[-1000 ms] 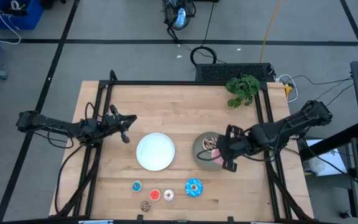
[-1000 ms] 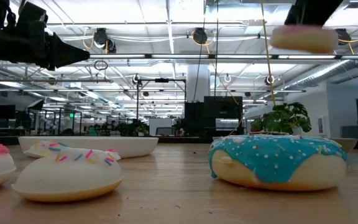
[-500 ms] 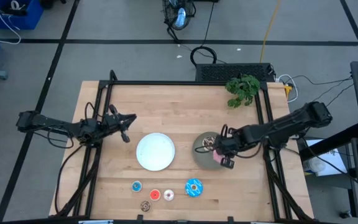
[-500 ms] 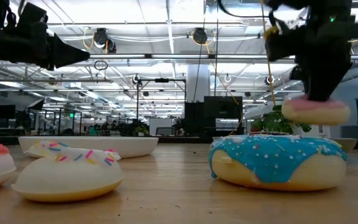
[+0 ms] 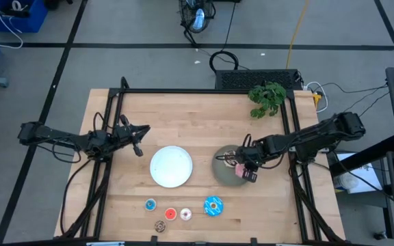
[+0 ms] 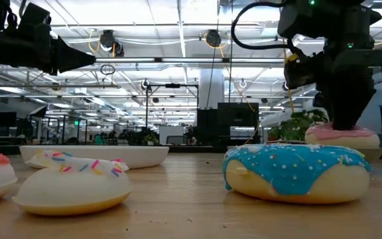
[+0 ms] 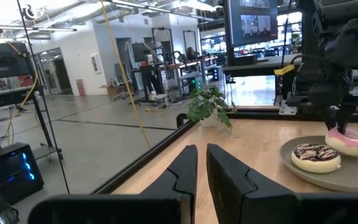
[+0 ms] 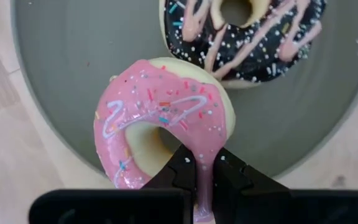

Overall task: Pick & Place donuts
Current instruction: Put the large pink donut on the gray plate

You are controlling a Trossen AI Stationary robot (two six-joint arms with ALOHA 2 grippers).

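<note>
The pink-iced donut (image 8: 160, 118) is in my right gripper (image 8: 202, 163), down at the grey plate (image 8: 61, 68) by its rim, beside the brown drizzled donut (image 8: 241, 37) lying flat there. The blue-iced donut (image 5: 213, 206) and the mini donuts, blue (image 5: 150, 203), red (image 5: 170, 214), pale (image 5: 185, 214) and brown (image 5: 160, 225), lie flat on the table near its near edge. My left gripper (image 5: 140, 141) hangs slightly open and empty above the table, left of the white plate (image 5: 171, 166). My right gripper comes from above, pointing down, and pinches the pink donut's ring (image 8: 201, 146) on one side. One finger (image 8: 178, 169) stands at the hole's edge and the other (image 8: 230, 174) at the outer rim. The donut lies about level at plate height (image 6: 342, 136); whether it rests there I cannot tell.
The white plate sits mid-table between the arms. A small green plant (image 5: 267, 98) stands at the far right corner. Black frame rails (image 5: 108, 137) run along the table's left and right sides. Bare wood lies across the far half.
My right gripper has come down with the pink donut, from well above the table to the level of the grey plate, drifting slightly toward the table's right. It has stayed shut on the donut.
</note>
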